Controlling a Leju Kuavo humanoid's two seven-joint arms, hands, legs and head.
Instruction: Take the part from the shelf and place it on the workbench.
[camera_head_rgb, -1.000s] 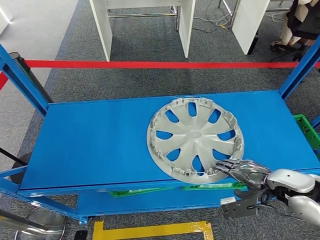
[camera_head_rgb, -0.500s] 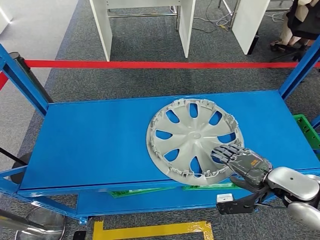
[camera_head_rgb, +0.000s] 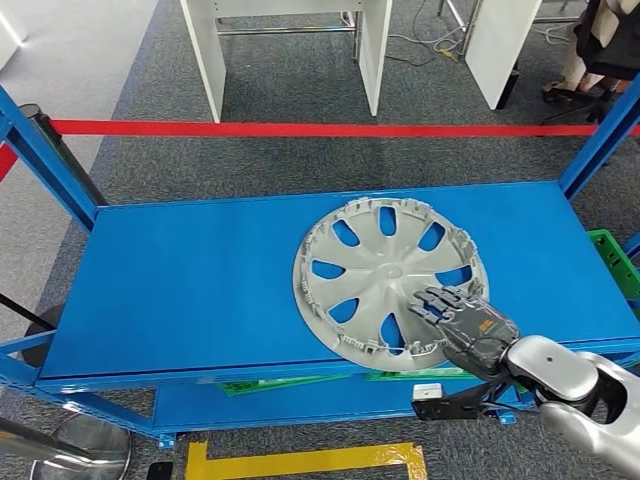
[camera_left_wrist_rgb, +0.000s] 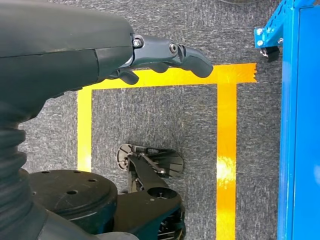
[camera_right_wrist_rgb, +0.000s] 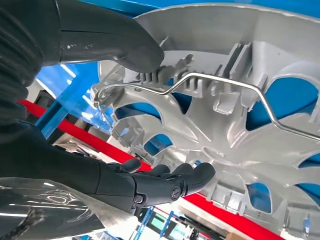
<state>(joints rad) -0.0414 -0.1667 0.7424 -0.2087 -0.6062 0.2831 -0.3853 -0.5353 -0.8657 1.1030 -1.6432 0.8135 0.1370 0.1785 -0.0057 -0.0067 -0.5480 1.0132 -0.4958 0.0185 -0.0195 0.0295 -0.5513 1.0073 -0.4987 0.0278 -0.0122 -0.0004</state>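
You are near the start of this job — the part is not off the shelf yet.

The biggest thing in front of you is the long blue metal shelf (camera_head_rgb: 189, 290), with a flat blue top and blue posts at its corners. Behind it runs a red tape line (camera_head_rgb: 302, 129) across the grey carpet floor (camera_head_rgb: 302, 70), and the white legs of a table (camera_head_rgb: 204, 55) stand past that. By the robot's feet there is a square of yellow tape (camera_left_wrist_rgb: 226, 150) on the carpet.

The part is the big round silver plastic wheel cover (camera_head_rgb: 390, 280) with spokes and holes in it. It lies flat on the blue top, toward the right side, with its near rim close to the front edge of the shelf.

Your right hand (camera_head_rgb: 462, 322) reaches over that near rim. From above, its dark fingers (camera_head_rgb: 438, 298) lie spread on top of the cover. From the wrist, the thick thumb (camera_right_wrist_rgb: 124, 45) is by the rim and the thin wire ring, on the other side of the rim from the fingers. They are around the rim but not squeezed tight, so I judge it is not holding the cover yet.

Your left hand (camera_left_wrist_rgb: 162, 55) hangs down by the floor, holding nothing, fingers straight and loose.

What is left — close the right hand on the rim, lift the cover, turn, and put it down on the workbench.
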